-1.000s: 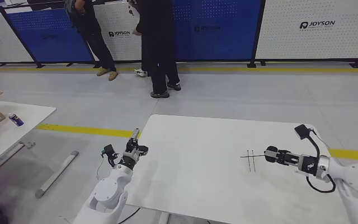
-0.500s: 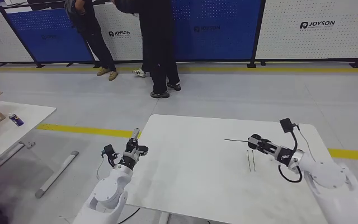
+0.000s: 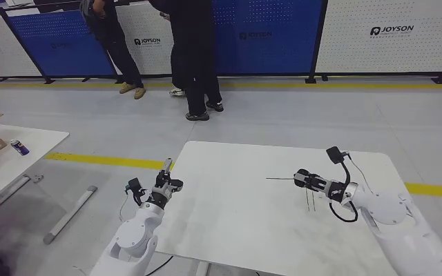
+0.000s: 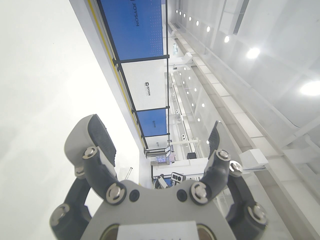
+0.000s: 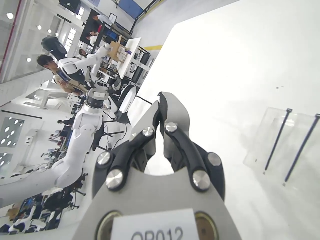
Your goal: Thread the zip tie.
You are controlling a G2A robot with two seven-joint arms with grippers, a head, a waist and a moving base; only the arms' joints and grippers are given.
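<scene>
Right gripper (image 3: 302, 178) keeps sliding toward mid-table, clenched on a tie (image 3: 280, 179), left gripper (image 4: 156, 126) gaping and idle, so threading hasn't started, looks like.

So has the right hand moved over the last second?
Yes. The right hand, shut on a zip tie, has crossed from the outer side of the two loose ties toward the table's middle.

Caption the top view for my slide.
Right hand holds one zip tie over the white table, two more ties lying beside it.
</scene>
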